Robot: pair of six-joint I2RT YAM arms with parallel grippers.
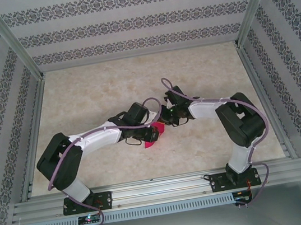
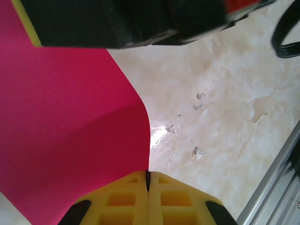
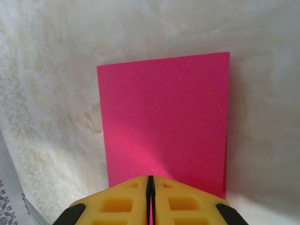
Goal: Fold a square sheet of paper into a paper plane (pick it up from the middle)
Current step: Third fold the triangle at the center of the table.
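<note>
The square sheet of paper [image 1: 151, 135] is magenta-pink and hangs just above the table between the two arms. In the right wrist view the sheet [image 3: 164, 117] looks like an upright rectangle, folded over, with a second layer showing along its right edge. My right gripper [image 3: 150, 178] is closing on its near edge, and pink shows in the slit between the yellow fingers. In the left wrist view the sheet [image 2: 70, 131] curves away to the left. My left gripper [image 2: 148, 172] is shut, with the sheet's edge running into its tips. From above, the left gripper [image 1: 142, 135] and right gripper [image 1: 163, 123] nearly meet.
The beige marbled table [image 1: 96, 92] is walled by patterned panels. An aluminium rail [image 1: 162, 190] runs along the near edge, by the arm bases. The right arm's black body [image 2: 117, 23] hangs close above the left gripper, with a cable loop [image 2: 286, 33] beside it.
</note>
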